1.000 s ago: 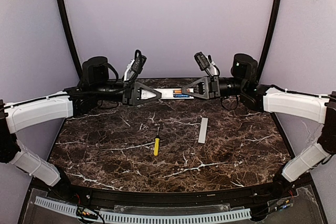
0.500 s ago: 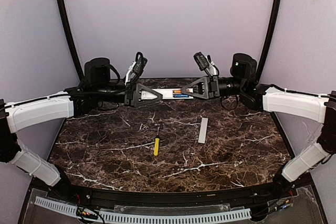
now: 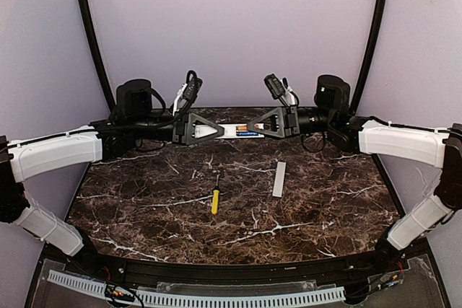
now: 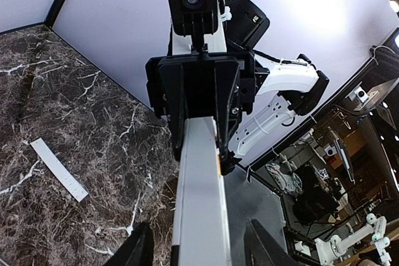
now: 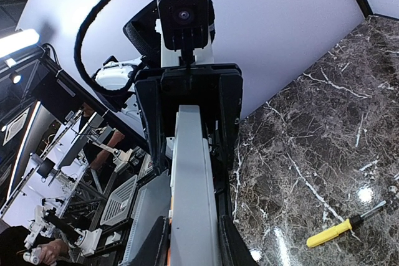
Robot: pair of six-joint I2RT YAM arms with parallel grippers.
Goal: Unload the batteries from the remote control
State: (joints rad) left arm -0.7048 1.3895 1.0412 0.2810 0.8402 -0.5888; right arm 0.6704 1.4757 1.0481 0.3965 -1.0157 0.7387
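The remote control, a slim white-grey bar, hangs level above the back of the table between both grippers. In its open compartment lie the batteries: an orange one and a blue one. My right gripper is shut on the remote's right end, with its fingers pressed against the bar. My left gripper straddles the left end, its fingers standing apart from the bar with a gap on each side. A sliver of orange shows at the bar's edge.
The flat white back cover lies on the marble table right of centre and also shows in the left wrist view. A yellow-handled screwdriver lies mid-table. Purple walls close the back and sides.
My left gripper has shifted slightly right along the remote. The right gripper and the remote have moved a little left and down. The cover and screwdriver have not moved.
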